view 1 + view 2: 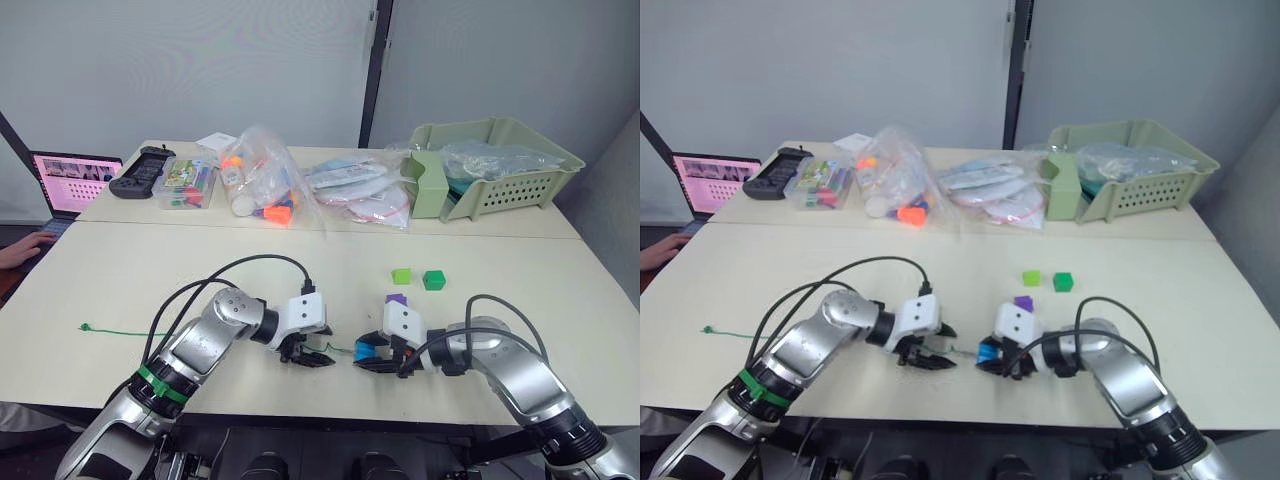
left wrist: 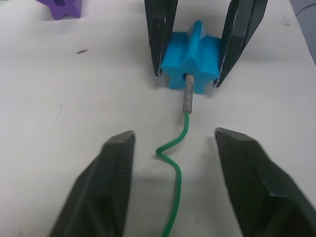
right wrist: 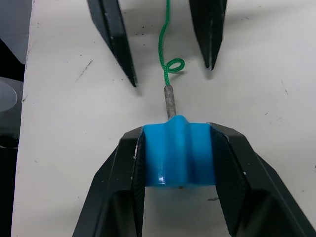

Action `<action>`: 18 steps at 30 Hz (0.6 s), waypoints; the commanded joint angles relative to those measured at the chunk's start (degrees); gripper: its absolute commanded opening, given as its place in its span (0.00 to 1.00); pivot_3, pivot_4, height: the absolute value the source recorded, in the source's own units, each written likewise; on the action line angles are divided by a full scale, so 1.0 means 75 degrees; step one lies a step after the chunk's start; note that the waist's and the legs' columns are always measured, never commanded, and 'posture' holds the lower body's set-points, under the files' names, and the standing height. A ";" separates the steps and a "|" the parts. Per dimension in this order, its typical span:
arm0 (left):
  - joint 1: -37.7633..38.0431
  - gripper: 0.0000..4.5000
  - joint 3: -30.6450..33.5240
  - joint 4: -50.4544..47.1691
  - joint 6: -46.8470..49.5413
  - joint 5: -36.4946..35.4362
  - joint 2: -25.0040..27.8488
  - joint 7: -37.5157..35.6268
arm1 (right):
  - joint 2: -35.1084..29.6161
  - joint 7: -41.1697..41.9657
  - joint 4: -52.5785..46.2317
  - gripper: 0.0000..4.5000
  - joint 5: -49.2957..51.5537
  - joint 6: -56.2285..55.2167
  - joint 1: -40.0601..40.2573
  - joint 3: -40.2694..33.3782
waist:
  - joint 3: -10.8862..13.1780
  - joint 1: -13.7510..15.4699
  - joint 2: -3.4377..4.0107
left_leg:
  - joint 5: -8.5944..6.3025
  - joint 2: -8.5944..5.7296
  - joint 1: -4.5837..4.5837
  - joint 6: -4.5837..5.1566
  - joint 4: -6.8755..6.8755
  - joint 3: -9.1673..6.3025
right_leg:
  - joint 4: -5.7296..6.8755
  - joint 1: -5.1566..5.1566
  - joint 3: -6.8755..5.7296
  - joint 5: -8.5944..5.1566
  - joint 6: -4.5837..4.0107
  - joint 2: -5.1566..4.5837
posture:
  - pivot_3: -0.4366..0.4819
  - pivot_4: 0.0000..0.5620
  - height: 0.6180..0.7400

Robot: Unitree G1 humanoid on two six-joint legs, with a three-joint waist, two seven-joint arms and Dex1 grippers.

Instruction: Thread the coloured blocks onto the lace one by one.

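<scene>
A bright blue block (image 3: 178, 155) sits near the table's front edge, and my right gripper (image 1: 368, 358) is shut on it. The stiff pale tip (image 2: 188, 98) of the thin green lace (image 2: 175, 163) is pushed into the block's hole. My left gripper (image 1: 318, 358) is open, with a finger on either side of the lace, which lies on the table. The lace runs left to a small knot (image 1: 86, 326). A purple block (image 1: 396, 299) lies just behind my right gripper. Further back are a lime green block (image 1: 401, 275) and a dark green one (image 1: 433, 280).
Along the back of the table stand a pale green basket (image 1: 495, 165), several plastic bags of toy pieces (image 1: 350, 190), a clear box (image 1: 185, 183) and a black controller (image 1: 140, 170). At the far left are a laptop (image 1: 70, 180) and a person's hand (image 1: 20, 250).
</scene>
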 commanded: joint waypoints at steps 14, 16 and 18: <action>-0.0098 0.00 -0.0179 -0.0197 -0.0267 0.0227 -0.0347 -0.0022 | -0.0081 -0.0133 -0.0207 0.31 -0.0004 0.0286 0.0136 0.0058 | 0.0000 0.0004 0.0000 | 0.0000 -0.0001 0.0000 0.0000 0.0000 0.0000 | -0.0001 0.0001 0.0000 0.0000 0.0001 -0.0001 | 0.48 0.27 1.00; -0.0144 0.00 -0.0314 -0.0181 -0.0274 0.0293 -0.0548 0.0026 | -0.0055 -0.0151 -0.0223 0.31 -0.0016 0.0311 0.0131 0.0099 | 0.0000 0.0003 0.0000 | 0.0000 -0.0001 0.0000 0.0000 0.0000 0.0000 | -0.0001 0.0001 0.0001 0.0000 0.0001 -0.0001 | 0.48 0.27 1.00; -0.0202 0.00 -0.0441 -0.0148 -0.0273 0.0365 -0.0766 0.0094 | -0.0034 -0.0166 -0.0246 0.31 -0.0022 0.0335 0.0125 0.0138 | 0.0000 0.0006 0.0000 | 0.0000 -0.0002 0.0000 0.0000 0.0000 0.0000 | -0.0001 0.0001 0.0001 0.0000 0.0001 -0.0001 | 0.48 0.27 1.00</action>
